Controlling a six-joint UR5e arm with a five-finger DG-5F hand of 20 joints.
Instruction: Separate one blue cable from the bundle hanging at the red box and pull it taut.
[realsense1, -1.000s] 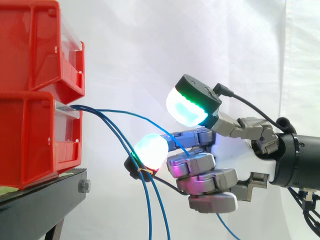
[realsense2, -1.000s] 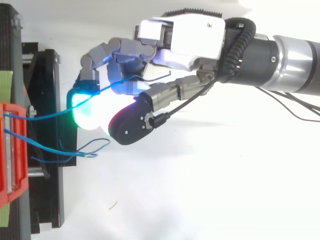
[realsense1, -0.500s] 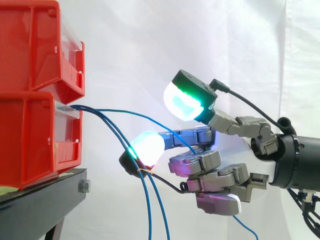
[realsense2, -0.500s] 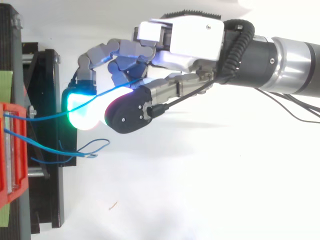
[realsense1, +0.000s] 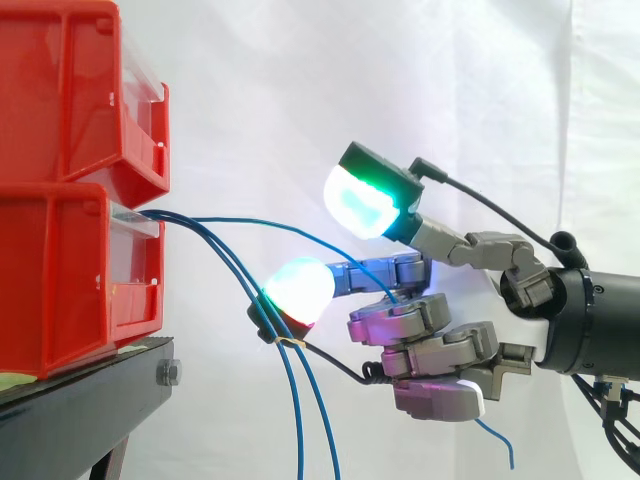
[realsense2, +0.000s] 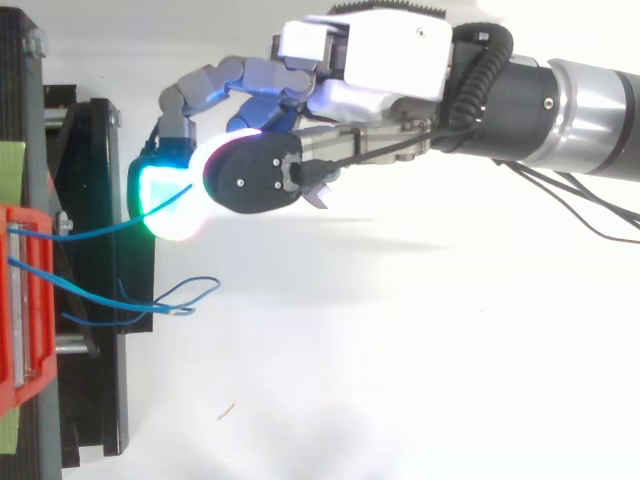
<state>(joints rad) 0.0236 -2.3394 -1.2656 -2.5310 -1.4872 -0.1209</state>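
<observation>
Blue cables leave the lower red box (realsense1: 60, 290) at its front lip. One blue cable (realsense1: 300, 233) arcs away from the rest, runs past a straight finger with a glowing tip (realsense1: 298, 288) and goes in among the curled fingers of my hand (realsense1: 440, 350). Its short free end hangs below the hand. The thumb is lifted well above, its green-white pad facing down-left. Seen from above, that cable (realsense2: 100, 230) sags slightly between the box and the hand (realsense2: 370, 60). The remaining cables (realsense1: 297, 400) hang straight down beside the stand.
A second red bin (realsense1: 70, 90) is stacked on the lower one, both on a black stand (realsense1: 90, 400). From above, the hanging cables form a loop (realsense2: 190, 292) beside the stand's edge. A white curtain and a white floor surround the work.
The thumb has swung over the fingers. The hand has moved a little sideways, and the cable's free end below the hand has grown shorter.
</observation>
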